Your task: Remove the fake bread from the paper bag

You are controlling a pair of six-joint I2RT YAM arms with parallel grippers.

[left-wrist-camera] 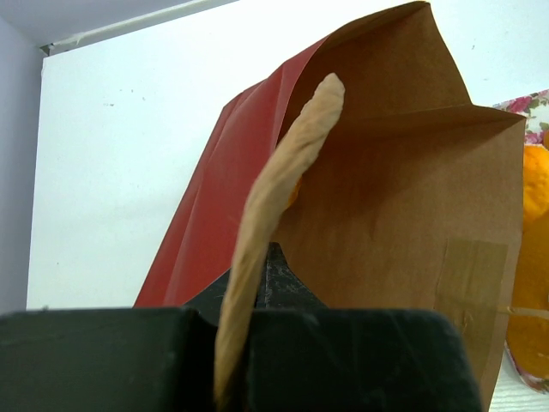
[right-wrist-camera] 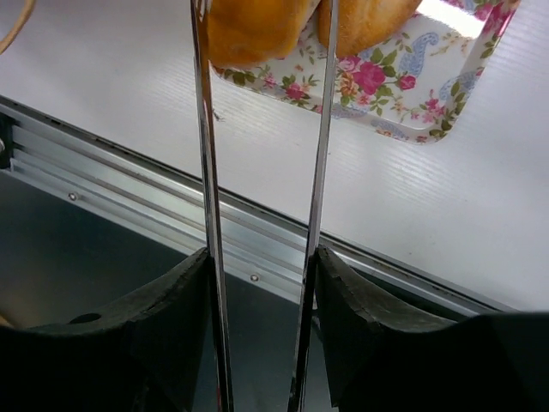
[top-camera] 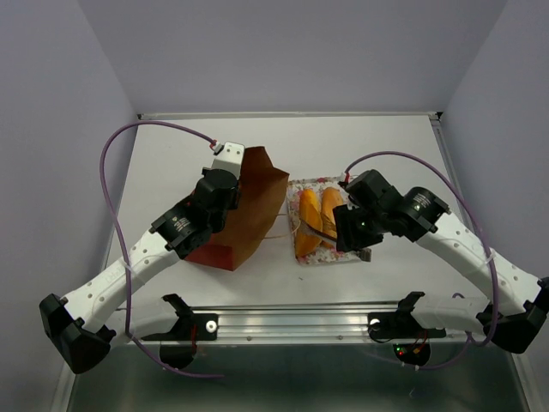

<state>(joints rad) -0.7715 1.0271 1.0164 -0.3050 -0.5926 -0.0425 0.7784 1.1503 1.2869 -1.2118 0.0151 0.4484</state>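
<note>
The red-brown paper bag [top-camera: 250,215] lies tilted on the table with its open mouth up; the left wrist view looks into the bag [left-wrist-camera: 386,197]. My left gripper [top-camera: 225,182] is shut on its tan cord handle [left-wrist-camera: 274,180]. A small orange patch [left-wrist-camera: 294,194] shows inside the bag behind the handle. Two elongated orange loaves [top-camera: 307,221] [top-camera: 330,210] lie on the floral tray [top-camera: 330,258]. My right gripper [top-camera: 346,230] is half open around metal tongs [right-wrist-camera: 206,172], whose arms reach the loaves [right-wrist-camera: 249,30]; their tips are out of view.
The floral tray [right-wrist-camera: 403,94] sits just right of the bag, near the middle of the table. An aluminium rail [top-camera: 292,324] runs along the table's front edge. The purple cables [top-camera: 111,163] loop above both arms. Grey walls close in the table.
</note>
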